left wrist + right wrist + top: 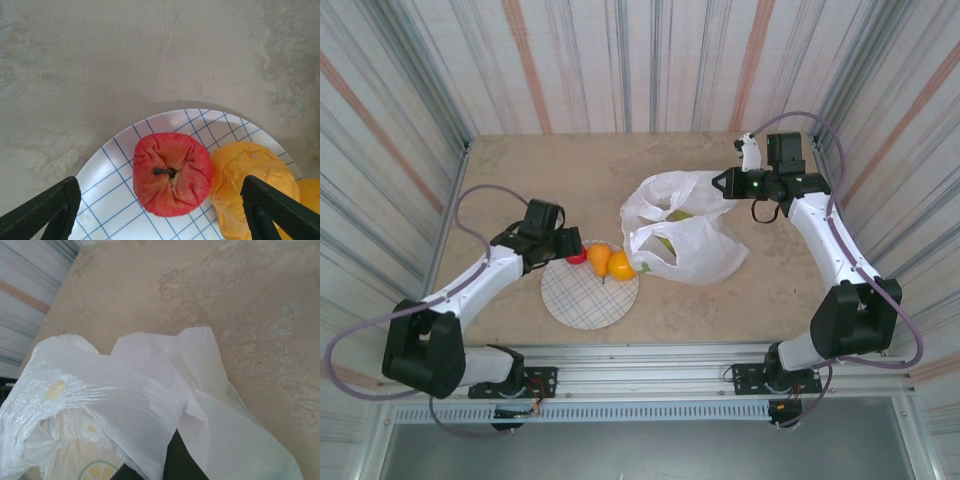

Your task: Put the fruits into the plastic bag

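Mounting rail [640, 375] spans six o'clock overhead; green fruits [668, 246] already sit inside the plastic bag [705, 255], its two-o'clock corner pinched by the right gripper [725, 183]. Left wrist view makes plain the left gripper [160, 187] spread wide, empty, straddling a red apple [171, 172] beside a yellow-orange [247, 187] pear on the plate [107, 175], neither yet bagged. Right wrist view adds the bag's lemon print [97, 470].

No readable text or labels
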{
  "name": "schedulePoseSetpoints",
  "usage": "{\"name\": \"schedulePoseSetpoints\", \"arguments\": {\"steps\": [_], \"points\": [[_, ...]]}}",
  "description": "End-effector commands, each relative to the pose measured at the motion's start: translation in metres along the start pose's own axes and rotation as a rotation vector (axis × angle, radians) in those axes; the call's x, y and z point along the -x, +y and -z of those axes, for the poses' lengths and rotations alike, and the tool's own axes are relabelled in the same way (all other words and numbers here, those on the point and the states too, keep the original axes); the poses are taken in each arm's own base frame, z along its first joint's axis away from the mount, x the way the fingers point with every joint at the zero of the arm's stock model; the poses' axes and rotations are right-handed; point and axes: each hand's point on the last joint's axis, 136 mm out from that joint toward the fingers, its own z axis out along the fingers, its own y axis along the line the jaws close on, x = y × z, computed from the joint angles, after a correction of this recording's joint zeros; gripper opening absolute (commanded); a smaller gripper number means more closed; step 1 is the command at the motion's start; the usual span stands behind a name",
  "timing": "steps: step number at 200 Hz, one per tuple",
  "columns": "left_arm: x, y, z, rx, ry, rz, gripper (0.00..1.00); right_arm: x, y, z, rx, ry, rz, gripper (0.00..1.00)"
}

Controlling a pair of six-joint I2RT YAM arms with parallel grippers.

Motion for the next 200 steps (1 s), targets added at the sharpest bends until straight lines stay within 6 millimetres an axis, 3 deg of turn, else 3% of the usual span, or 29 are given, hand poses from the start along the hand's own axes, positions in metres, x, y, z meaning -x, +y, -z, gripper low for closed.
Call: {"name": "schedulePoseSetpoints", "arguments": {"steps": [1,76,200], "points": [[0.012,-0.007,-0.006,-0.015,-0.011,-0.005,0.88,-0.005,-0.001,0.0,0.013,0.006,-0.016,0.0],[0.004,-0.011,-0.042,-0.006,0.077,-0.026,0.86,-0.006,-0.002,0.0,0.015,0.008,-0.021,0.0],[-0.028,0.007,-0.043,0.037,0.138,-0.023,0.68,-0.01,-0.005,-0.003,0.018,0.016,-0.031,0.0]]}}
